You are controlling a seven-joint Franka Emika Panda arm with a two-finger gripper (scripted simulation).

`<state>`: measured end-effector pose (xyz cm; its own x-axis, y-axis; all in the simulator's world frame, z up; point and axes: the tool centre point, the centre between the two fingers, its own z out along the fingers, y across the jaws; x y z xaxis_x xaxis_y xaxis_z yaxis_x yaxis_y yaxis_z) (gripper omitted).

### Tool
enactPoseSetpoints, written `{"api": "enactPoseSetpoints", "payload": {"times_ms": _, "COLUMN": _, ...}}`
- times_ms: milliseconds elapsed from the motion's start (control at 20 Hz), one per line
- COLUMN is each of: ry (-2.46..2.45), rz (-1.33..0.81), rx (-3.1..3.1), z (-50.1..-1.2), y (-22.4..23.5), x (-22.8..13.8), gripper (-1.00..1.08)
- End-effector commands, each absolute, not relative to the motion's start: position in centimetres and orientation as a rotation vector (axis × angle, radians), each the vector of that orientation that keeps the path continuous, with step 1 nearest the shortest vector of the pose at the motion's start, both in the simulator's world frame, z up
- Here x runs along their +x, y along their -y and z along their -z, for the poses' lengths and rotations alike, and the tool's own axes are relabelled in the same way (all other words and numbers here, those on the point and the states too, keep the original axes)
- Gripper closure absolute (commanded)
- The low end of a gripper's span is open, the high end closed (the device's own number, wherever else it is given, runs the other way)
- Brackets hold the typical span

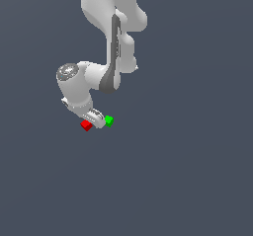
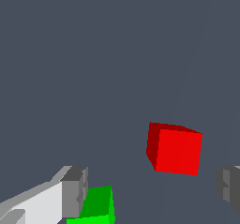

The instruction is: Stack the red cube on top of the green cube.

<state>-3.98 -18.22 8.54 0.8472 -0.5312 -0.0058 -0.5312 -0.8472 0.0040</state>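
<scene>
The red cube (image 1: 86,125) lies on the grey floor, to the exterior view's left of the gripper (image 1: 98,120). The green cube (image 1: 108,120) lies just to the exterior view's right of the gripper. The two cubes are apart, with the fingers above them. In the wrist view the gripper (image 2: 152,190) is open and holds nothing. The red cube (image 2: 176,148) shows beyond the gap between the fingertips, nearer the dark fingertip (image 2: 229,188). The green cube (image 2: 96,206) sits close beside the other fingertip (image 2: 74,192), partly cut off by the picture's edge.
The white arm (image 1: 111,42) reaches down from the top of the exterior view, with its wrist (image 1: 74,84) above the cubes. Plain dark grey floor (image 1: 188,171) lies all around.
</scene>
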Motion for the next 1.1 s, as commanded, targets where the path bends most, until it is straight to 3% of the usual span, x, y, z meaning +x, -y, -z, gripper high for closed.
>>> {"api": "enactPoseSetpoints", "payload": {"times_ms": 0, "ry": 0.966, "rz": 0.003, "rx": 2.987, "z": -7.7, "y": 20.0, "x": -4.9, "gripper": -0.92}}
{"api": "enactPoseSetpoints", "payload": {"times_ms": 550, "ry": 1.032, "rz": 0.002, "rx": 2.966, "z": -6.5, "y": 21.3, "x": -5.8, "gripper": -0.92}}
{"api": "enactPoseSetpoints", "payload": {"times_ms": 1050, "ry": 1.038, "rz": 0.000, "rx": 2.965, "z": -2.4, "y": 21.3, "x": -5.9, "gripper": -0.92}}
